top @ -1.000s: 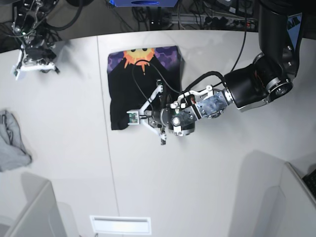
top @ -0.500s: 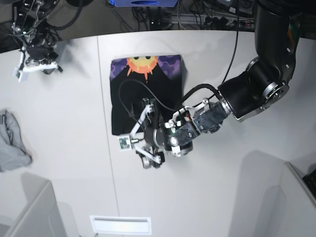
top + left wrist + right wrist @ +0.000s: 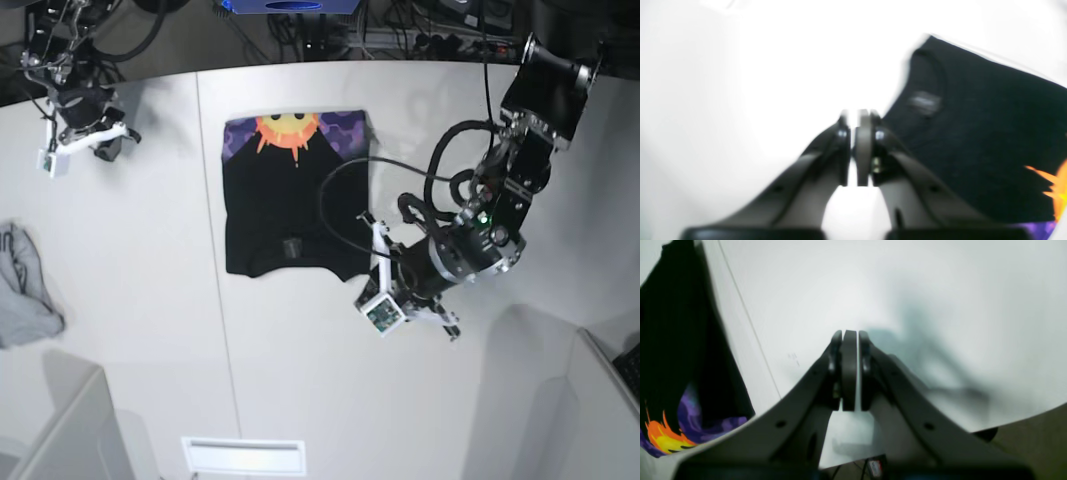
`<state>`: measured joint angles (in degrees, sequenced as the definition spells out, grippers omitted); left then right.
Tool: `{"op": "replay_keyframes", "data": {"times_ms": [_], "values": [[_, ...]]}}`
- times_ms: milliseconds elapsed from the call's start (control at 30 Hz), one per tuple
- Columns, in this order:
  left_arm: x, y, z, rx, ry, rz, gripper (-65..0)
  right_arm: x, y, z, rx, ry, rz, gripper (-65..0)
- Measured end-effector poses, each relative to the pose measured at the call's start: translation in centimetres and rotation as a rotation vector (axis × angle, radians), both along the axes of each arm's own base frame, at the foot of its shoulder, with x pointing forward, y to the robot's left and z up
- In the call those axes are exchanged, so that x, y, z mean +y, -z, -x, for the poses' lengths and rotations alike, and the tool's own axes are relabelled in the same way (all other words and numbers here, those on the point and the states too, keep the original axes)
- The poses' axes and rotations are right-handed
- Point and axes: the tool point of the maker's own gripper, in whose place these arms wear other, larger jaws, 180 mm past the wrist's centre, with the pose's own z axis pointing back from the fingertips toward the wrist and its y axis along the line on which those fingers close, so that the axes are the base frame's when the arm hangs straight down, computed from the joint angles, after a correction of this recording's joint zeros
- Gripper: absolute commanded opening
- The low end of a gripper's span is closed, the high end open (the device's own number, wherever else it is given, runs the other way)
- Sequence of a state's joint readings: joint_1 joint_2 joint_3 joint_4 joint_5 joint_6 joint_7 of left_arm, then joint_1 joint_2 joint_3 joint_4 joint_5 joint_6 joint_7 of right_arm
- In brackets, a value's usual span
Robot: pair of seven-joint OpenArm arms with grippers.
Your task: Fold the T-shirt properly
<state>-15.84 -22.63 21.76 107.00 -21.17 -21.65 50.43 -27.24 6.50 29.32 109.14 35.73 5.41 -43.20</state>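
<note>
At nine o'clock on the white worktop (image 3: 300, 400), at the very edge of the base view: small light grey cloth (image 3: 25, 285), crumpled, well apart from everything else. Up at about ten o'clock: right tool (image 3: 78, 140), jaws pressed together with nothing between them, poised over bare surface near the far rim; same thing from its own wrist camera, right tool (image 3: 849, 370) shut flat, empty, dark shadow cast on the white ahead of it. Toward the middle, around twelve o'clock: black T-shirt (image 3: 292, 205), folded into a rough rectangle and lying flat, sun print (image 3: 285, 130) on its purple band at the far edge, neck label (image 3: 291, 247) showing close to the near edge. Just beside the shirt's near right corner, at about four o'clock from its centre: left tool (image 3: 385, 295), closed on nothing, off the fabric and above bare white. From the left wrist camera, blurred: left tool (image 3: 858, 146) with fingers (image 3: 863, 146) squeezed shut, nothing pinched, collar and label of the T-shirt (image 3: 973, 133) off at two o'clock, a sliver of orange print at the picture's right border.
</note>
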Motion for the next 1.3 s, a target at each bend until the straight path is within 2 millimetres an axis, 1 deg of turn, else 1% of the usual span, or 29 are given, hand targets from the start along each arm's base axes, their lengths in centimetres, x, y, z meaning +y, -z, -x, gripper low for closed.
{"op": "replay_keyframes", "data": {"times_ms": [33, 67, 100, 167, 200, 267, 300, 333, 433, 500, 533, 600, 700, 767, 900, 1000, 1067, 1167, 1233, 1300], "values": [[0.9, -0.4, 0.4, -0.036, -0.035, -0.004, -65.0, 0.1, -0.2, -0.1, -0.013, -0.020, 0.009, -65.0], [2.2, -0.1, 1.0, -0.059, -0.076, -0.027, -65.0, 0.0, -0.7, -0.5, -0.039, -0.030, 0.025, -65.0], [3.2, 0.5, 1.7, -0.063, -0.101, -0.047, -65.0, 0.0, -1.3, -0.9, -0.069, -0.048, 0.040, -65.0], [4.8, 2.7, 3.4, -0.051, -0.128, -0.094, -65.0, -0.1, -2.4, -1.5, -0.121, -0.084, 0.069, -65.0], [5.0, 3.2, 4.0, -0.063, -0.122, -0.087, -65.0, 0.0, -2.7, -1.6, -0.142, -0.106, 0.080, -65.0], [4.2, 2.8, 4.9, -0.117, -0.090, -0.004, -65.0, 0.2, -2.9, -1.4, -0.148, -0.160, 0.095, -65.0], [4.2, 2.7, 5.5, -0.142, -0.079, 0.022, -65.0, 0.2, -3.1, -1.4, -0.157, -0.189, 0.107, -65.0], [4.6, 2.8, 6.3, -0.160, -0.073, 0.036, -65.0, -0.2, -3.3, -1.4, -0.164, -0.200, 0.127, -65.0], [6.4, 4.1, 8.8, -0.168, -0.078, 0.029, -65.0, -1.0, -4.0, -1.3, -0.183, -0.250, 0.177, -65.0], [6.8, 4.2, 10.5, -0.187, -0.075, 0.062, -65.0, -0.7, -4.0, -0.7, -0.179, -0.298, 0.181, -65.0], [6.8, 4.3, 11.3, -0.190, -0.071, 0.078, -65.0, -0.5, -3.7, -0.1, -0.166, -0.319, 0.179, -65.0], [6.9, 4.8, 13.1, -0.186, -0.066, 0.096, -65.0, -1.1, -3.4, 0.7, -0.138, -0.335, 0.211, -65.0], [8.1, 6.2, 15.9, -0.126, -0.088, 0.082, -65.0, -2.5, -2.2, 2.4, -0.045, -0.377, 0.329, -65.0], [8.6, 7.0, 17.7, -0.084, -0.098, 0.080, -65.0, -2.6, -1.2, 3.7, 0.019, -0.442, 0.402, -65.0], [9.5, 8.8, 21.6, 0.024, -0.123, 0.067, -65.0, -1.8, 1.1, 7.1, 0.150, -0.568, 0.467, -65.0], [10.7, 10.0, 23.9, 0.093, -0.148, 0.034, -65.0, -2.6, 1.9, 9.2, 0.239, -0.623, 0.528, -65.0], [11.3, 10.8, 25.7, 0.144, -0.162, 0.021, -65.0, -2.4, 2.7, 11.3, 0.310, -0.687, 0.535, -65.0], [11.9, 12.8, 28.8, 0.242, -0.172, 0.002, -65.0, -2.5, 3.8, 13.6, 0.434, -0.754, 0.564, -65.0], [12.9, 14.4, 31.1, 0.320, -0.195, -0.023, -65.0, -2.1, 4.2, 14.6, 0.482, -0.783, 0.561, -65.0], [13.5, 15.8, 32.7, 0.372, -0.237, -0.026, -65.0, -2.6, 4.7, 15.9, 0.578, -0.819, 0.595, -65.0]]}}
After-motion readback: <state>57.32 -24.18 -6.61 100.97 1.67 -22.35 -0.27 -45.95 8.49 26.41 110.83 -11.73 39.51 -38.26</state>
